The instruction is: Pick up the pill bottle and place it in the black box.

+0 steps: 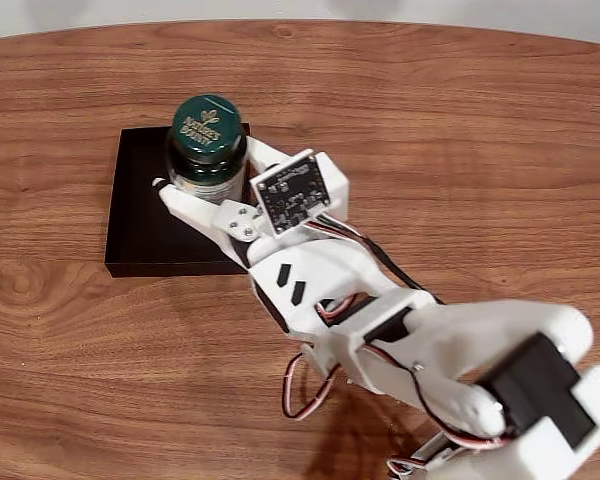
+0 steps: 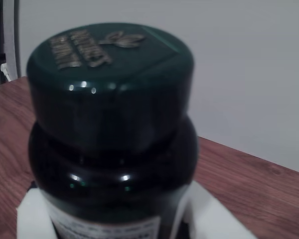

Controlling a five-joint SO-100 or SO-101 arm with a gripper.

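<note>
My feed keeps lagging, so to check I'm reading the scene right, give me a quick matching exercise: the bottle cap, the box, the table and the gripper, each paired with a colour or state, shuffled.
Things:
1. bottle cap
2. box
3. table
4. gripper

Descriptions:
A. brown wood grain
B. white, fingers on either side of the bottle
C. matte black, shallow
D. dark green with printed lettering

Pairs: 1-D, 2-C, 3-A, 4-B
</note>
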